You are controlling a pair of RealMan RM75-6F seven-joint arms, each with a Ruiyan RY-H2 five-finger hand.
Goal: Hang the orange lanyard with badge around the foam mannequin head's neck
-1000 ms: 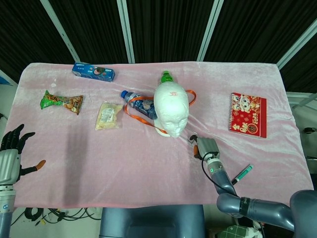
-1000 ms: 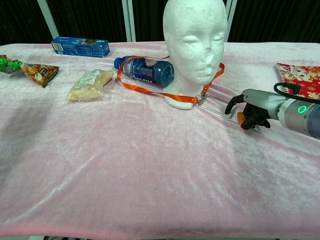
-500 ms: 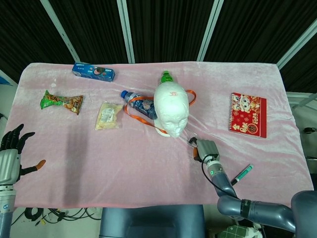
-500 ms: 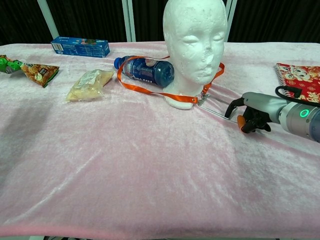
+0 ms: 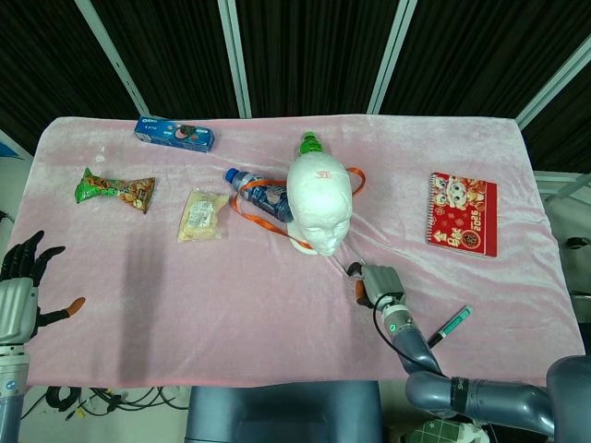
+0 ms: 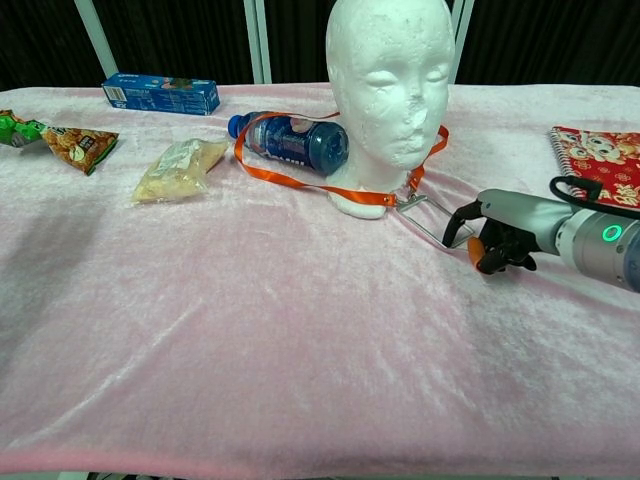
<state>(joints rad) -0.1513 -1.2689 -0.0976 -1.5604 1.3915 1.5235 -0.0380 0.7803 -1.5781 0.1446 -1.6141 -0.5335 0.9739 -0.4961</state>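
The white foam mannequin head (image 5: 319, 208) (image 6: 390, 90) stands upright mid-table. The orange lanyard (image 6: 300, 180) (image 5: 247, 210) loops around its neck, trailing over the cloth to the left and passing behind the head. From a metal clip in front of the base, the clear badge (image 6: 428, 216) lies on the cloth, stretching right. My right hand (image 6: 500, 238) (image 5: 379, 282) pinches the badge's far corner, low over the table. My left hand (image 5: 23, 277) hangs open off the table's left edge, holding nothing, and appears only in the head view.
A blue bottle (image 6: 295, 140) lies against the head's left side, inside the strap loop. A green-capped bottle (image 5: 311, 142) stands behind the head. Snack bags (image 5: 115, 190) (image 5: 203, 215) and a blue box (image 5: 174, 134) sit left. A red notebook (image 5: 462, 212) and a pen (image 5: 452, 324) lie right.
My right hand has slid toward the near-left with the badge corner, and the badge has swung with it around its clip. The left hand has not moved.
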